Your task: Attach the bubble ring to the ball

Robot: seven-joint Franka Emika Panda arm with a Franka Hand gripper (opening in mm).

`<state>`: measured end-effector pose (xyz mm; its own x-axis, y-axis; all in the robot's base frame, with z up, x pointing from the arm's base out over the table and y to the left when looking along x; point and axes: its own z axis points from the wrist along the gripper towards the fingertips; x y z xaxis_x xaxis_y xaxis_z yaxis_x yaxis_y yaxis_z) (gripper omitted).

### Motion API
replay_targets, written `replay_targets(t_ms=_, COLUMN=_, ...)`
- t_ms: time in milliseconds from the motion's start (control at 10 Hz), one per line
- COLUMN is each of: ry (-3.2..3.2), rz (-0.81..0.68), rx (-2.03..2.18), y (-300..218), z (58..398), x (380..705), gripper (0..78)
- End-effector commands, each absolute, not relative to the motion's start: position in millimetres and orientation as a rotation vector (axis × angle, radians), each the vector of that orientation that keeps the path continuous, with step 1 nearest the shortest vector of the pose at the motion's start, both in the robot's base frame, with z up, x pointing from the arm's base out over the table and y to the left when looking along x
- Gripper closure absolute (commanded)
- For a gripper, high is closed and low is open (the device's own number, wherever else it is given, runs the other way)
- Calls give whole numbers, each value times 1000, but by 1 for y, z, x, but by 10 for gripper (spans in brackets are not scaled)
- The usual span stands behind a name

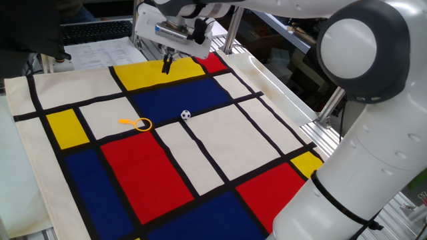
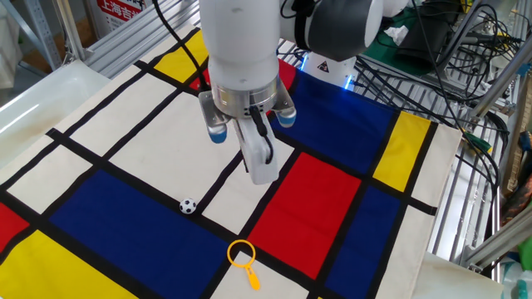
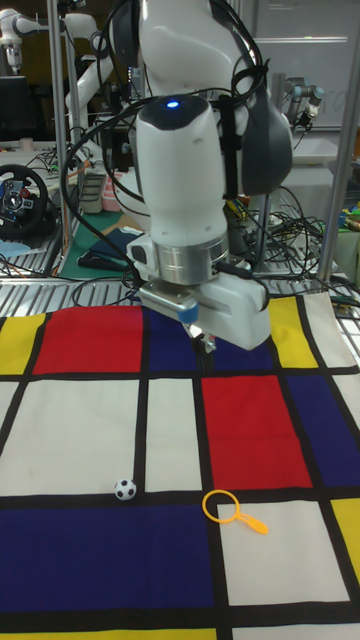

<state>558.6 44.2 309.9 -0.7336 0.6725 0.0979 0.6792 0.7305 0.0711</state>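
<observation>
Flat, the yellow-hooped, orange-handled bubble ring (image 1: 138, 123) lies near the ball (image 1: 185, 115).

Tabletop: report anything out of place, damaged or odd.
Nothing stands out. The bubble ring lies flat on the colour-block cloth, apart from the ball, which sits at the edge of a blue panel. The gripper hangs above the middle of the cloth, holding nothing.
</observation>
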Motion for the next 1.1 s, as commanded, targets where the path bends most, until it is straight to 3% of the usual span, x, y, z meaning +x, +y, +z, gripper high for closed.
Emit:
replay_targets(t_ms=100, ry=-2794, rz=-170, rx=-1284, y=44, z=312, x=559, gripper=776)
replay_targets(t_ms=1100, ry=-2711, rz=-146, rx=-1454, y=66, z=297, x=558, gripper=776)
